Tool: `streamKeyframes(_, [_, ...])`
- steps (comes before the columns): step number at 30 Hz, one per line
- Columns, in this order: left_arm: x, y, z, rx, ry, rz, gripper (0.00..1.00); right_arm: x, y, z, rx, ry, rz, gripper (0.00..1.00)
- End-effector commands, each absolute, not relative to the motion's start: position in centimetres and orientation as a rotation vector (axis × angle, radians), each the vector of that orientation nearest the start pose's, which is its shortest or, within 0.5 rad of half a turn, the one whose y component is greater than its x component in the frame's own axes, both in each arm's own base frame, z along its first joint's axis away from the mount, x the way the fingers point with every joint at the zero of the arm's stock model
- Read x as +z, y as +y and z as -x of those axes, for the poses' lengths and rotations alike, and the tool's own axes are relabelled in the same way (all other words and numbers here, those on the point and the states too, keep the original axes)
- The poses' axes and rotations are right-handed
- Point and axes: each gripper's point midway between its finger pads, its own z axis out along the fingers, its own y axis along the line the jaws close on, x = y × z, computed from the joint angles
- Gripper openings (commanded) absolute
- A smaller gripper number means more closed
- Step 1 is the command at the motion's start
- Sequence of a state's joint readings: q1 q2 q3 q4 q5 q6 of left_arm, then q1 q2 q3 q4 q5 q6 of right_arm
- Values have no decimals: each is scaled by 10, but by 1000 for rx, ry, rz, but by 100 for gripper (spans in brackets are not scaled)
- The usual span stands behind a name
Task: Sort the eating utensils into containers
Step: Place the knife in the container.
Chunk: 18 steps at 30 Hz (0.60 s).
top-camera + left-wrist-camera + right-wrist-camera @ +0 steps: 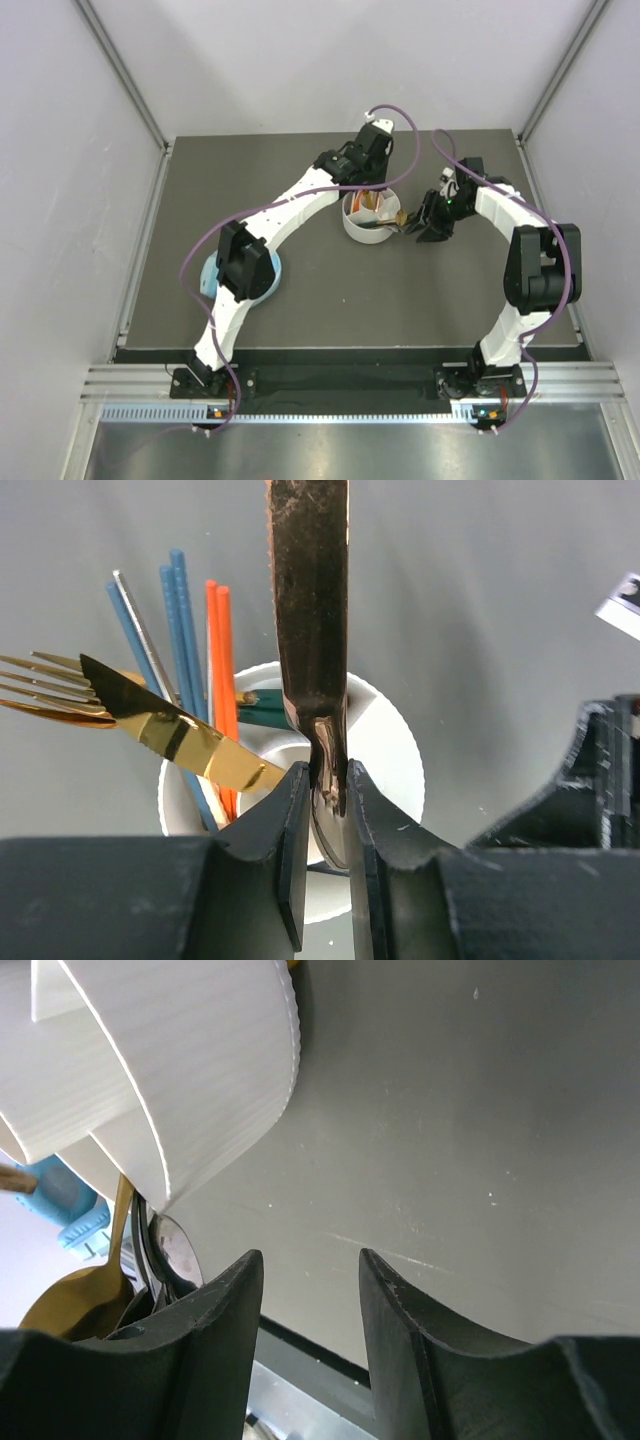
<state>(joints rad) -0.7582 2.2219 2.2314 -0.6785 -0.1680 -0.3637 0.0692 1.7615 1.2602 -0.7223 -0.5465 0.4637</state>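
Black fingers of the left gripper (326,780) fill the foreground of its wrist view, closed narrowly on the thin neck of a bronze knife (310,600). Its broad, flat blade runs up and away from the camera, and the rounded end sits low between the pads; that end is mostly hidden, but the broad blade shows it is a knife. The piece hangs above the white holder (395,750), over its right-hand part and not yet inside. Polished metal like this is judged stiff, fairly light and slippery, and a pinch at the slim neck could let the long blade swing. The flat of the blade, just above the neck, looks the surer place to hold. Its surface is a dark, mirror-bright copper tone, streaked with reflections. Already standing in the holder are blue chopsticks (180,620), orange chopsticks (220,650), a silver handle (140,620) and a gold fork (170,730) whose tines lean out past the left rim. From overhead, the right gripper (432,222) sits just beside the holder on the dark table (300,320); its own camera shows the jaws standing apart with only bare table between them. A gold spoon (80,1295) and a darker, silvery spoon (178,1255) lie to the outside of one finger, under the holder's ribbed wall. A light blue container shows beyond.
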Motion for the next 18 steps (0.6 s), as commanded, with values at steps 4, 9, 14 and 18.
streamKeyframes(4, [253,-399,-466,-435,2074,-302,0,108,129,-342,912,2761,-364,44])
streamKeyframes(9, [254,-395,-472,-416,2066,-287,0,108,127,-343,914,2760,-362,44])
streamKeyframes(14, [237,-391,-479,-401,2100,-274,0,108,126,-345,914,2759,-362,44])
streamKeyframes(18, [220,-391,-483,-396,2136,-265,0,109,122,-345,911,2762,-363,44])
